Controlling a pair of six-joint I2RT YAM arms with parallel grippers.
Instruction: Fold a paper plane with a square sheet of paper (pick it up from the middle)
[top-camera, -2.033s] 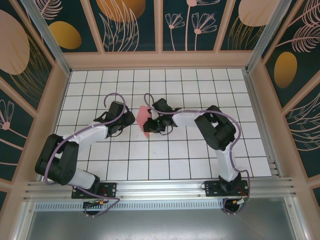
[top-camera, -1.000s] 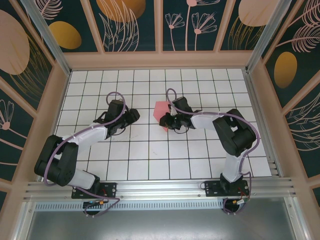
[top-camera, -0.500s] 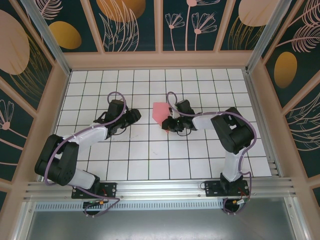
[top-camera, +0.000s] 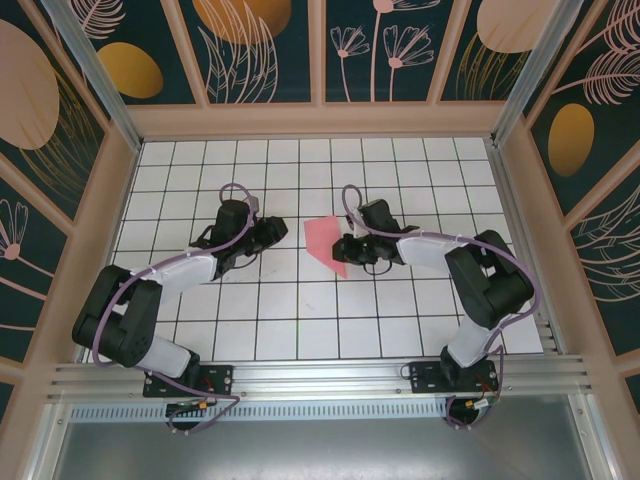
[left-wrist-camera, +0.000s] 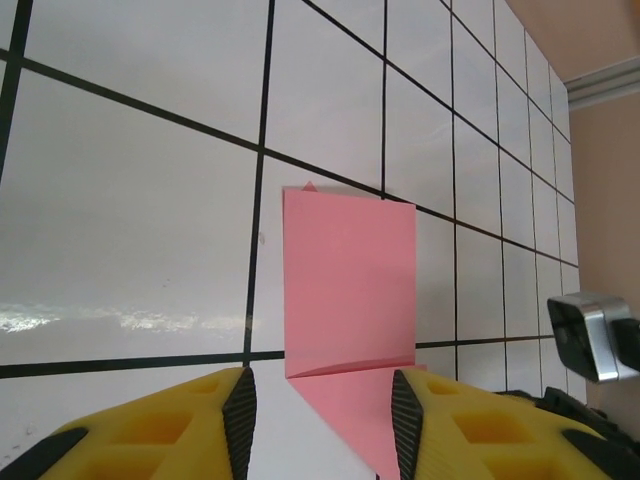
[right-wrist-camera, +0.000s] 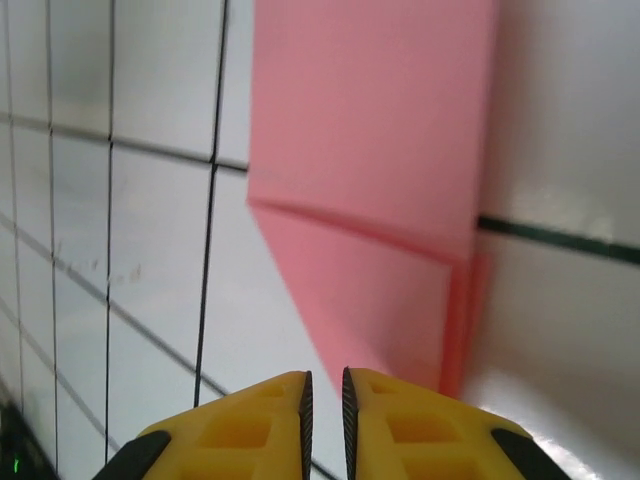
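The pink-red paper (top-camera: 323, 238) lies flat on the white grid table, folded into a rectangle with a tapering pointed flap. It is between the two grippers. My left gripper (top-camera: 276, 232) is just left of it and open; in the left wrist view the paper (left-wrist-camera: 348, 290) lies ahead of the open gripper (left-wrist-camera: 318, 400), its pointed flap running down between the yellow fingers (left-wrist-camera: 180, 430). My right gripper (top-camera: 344, 250) is at the paper's right edge, open by a narrow gap. In the right wrist view the paper (right-wrist-camera: 370, 200) narrows toward the gripper (right-wrist-camera: 323, 385); nothing shows between the pads.
The wooden frame and patterned walls (top-camera: 320, 120) enclose the table on three sides. A metal rail (top-camera: 300, 375) runs along the near edge by the arm bases. Open tiles lie in front of and behind the paper.
The right gripper has shifted about one tile to the right, and the paper went along with it, away from the left gripper. The left gripper has edged slightly right.
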